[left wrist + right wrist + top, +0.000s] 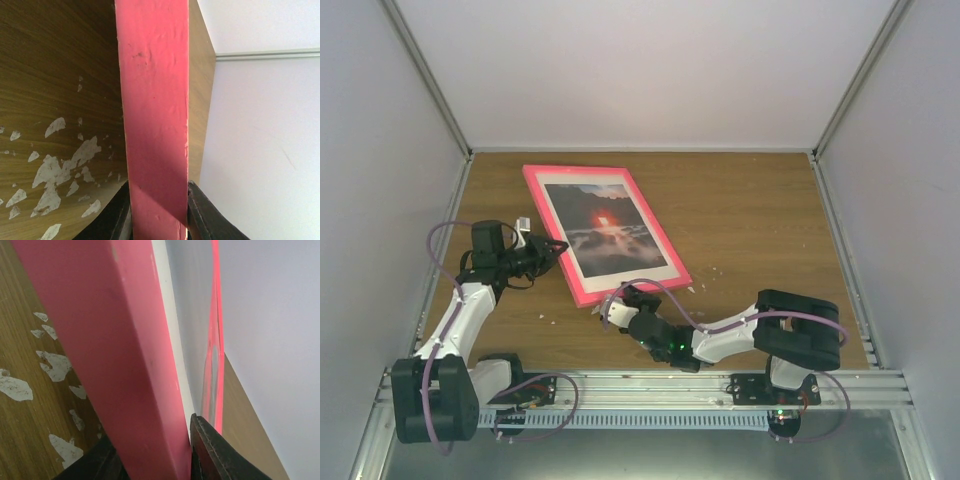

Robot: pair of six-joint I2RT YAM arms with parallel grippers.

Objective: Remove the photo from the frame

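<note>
Pinching the frame (578, 169), your left gripper (555, 247) clamps its left edge and your right gripper (618, 300) its near edge; the photo (605, 228) faces up.

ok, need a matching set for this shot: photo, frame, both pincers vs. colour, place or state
1 photo
2 frame
3 left pincer
4 right pincer

A shut on the frame's near edge
B pink-red rim
C shut on the frame's left edge
D sitting in the frame

Pairs: 1-D, 2-B, 3-C, 4-A
</note>
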